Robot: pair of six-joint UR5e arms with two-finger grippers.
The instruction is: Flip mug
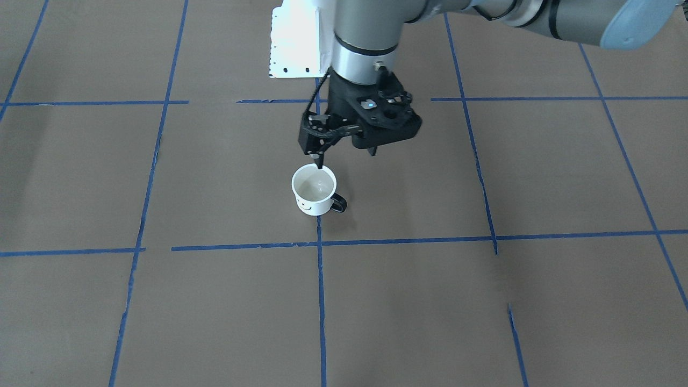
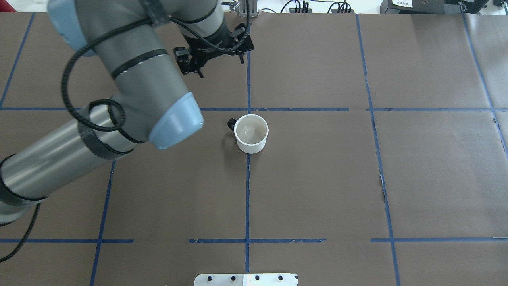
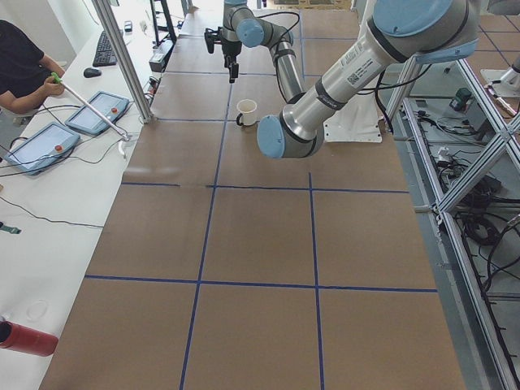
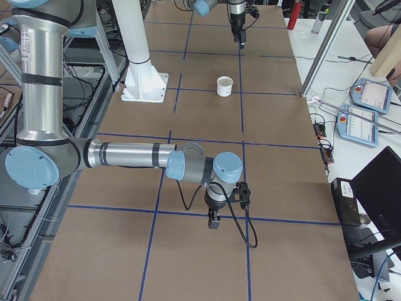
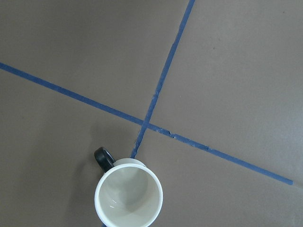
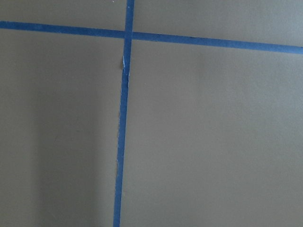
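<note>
Left gripper (image 1: 346,155) hangs roughly above the mug (image 1: 315,189), 2 fingers spread, pointing down. Right gripper (image 4: 213,221) hangs well apart from it.

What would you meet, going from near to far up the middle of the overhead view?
Near to far: white flat plate with dark holes at the bottom edge → small white enamel mug with dark loop handle, upright → black two-finger tool of the left arm, open.

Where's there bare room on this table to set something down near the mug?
In the overhead view, the squares right of the mug and below it, down to the white plate, are bare. Crowded: up-left, beneath the left arm.
</note>
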